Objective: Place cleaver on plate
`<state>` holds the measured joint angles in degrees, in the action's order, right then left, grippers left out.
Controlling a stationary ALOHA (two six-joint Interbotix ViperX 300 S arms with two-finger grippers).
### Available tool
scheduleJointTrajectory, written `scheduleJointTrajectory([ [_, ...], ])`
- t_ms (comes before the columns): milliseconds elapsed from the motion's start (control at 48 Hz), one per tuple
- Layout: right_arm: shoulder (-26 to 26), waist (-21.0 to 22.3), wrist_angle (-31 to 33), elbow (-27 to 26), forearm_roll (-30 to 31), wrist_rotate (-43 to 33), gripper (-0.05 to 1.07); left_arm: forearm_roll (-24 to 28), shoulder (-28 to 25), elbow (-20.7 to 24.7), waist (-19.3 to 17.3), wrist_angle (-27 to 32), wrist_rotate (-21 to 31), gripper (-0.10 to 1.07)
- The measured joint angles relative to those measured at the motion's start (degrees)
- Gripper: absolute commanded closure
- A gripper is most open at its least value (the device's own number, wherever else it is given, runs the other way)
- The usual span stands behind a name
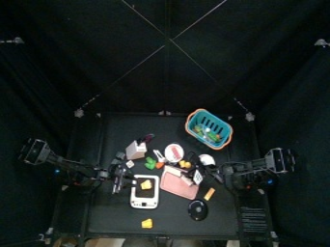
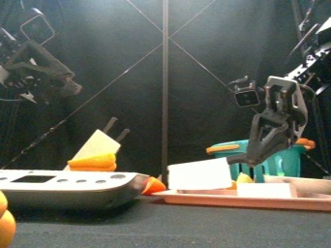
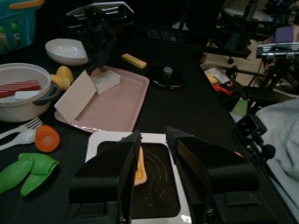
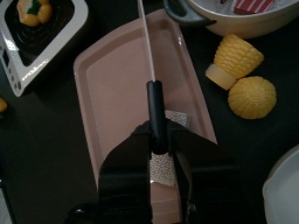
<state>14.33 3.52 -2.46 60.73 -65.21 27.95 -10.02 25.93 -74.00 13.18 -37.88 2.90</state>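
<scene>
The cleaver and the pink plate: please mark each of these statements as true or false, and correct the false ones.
1. The right tool holds the cleaver by its black handle. True.
2. The cleaver lies flat on the scale. False: it is in the right tool's grip, at the pink plate.
3. Yellow corn lies beside the pink plate. True.
4. The left tool is closed on an orange wedge. False: its jaws stand open, holding nothing, over the scale where the orange wedge lies.
5. The teal basket stands on the pink plate. False: it stands apart, near the table's far right corner.
</scene>
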Motion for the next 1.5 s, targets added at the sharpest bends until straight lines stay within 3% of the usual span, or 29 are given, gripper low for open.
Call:
scheduleJointTrajectory([
  [625,1.7,0.5,4.8,0.5,0.4,0.3,0.56,0.1,0.0,-0.3,0.0,0.0,0.0,0.25],
  [1500,3.4,1.8,4.5,1.9,0.8,0.0,0.55,0.1,-0.4,-0.4,-0.1,0.0,0.0,0.25],
])
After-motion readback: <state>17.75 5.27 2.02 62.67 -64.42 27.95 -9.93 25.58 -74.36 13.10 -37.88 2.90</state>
